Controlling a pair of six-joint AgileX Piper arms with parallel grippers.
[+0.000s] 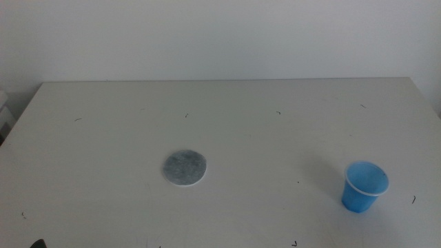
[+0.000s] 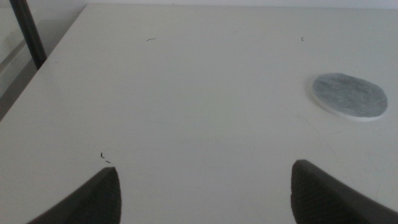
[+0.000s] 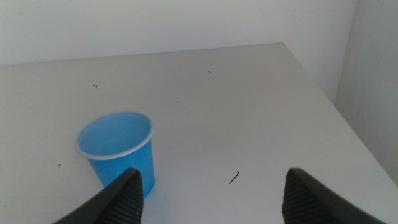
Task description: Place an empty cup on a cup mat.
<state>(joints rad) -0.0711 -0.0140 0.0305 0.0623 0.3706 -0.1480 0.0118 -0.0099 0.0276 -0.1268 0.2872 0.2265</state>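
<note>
I count one cup standing upright near the right side of the surface, and one cup mat lying flat well apart from it toward the middle. My right gripper hovers just beside the cup, fingers spread wide and empty; my left gripper waits near the mat, likewise wide and empty.

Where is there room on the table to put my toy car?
Lots of room: the table is bare behind the cup mat, and between the mat and the blue cup. Only the front right corner, around the cup, is tight.
</note>
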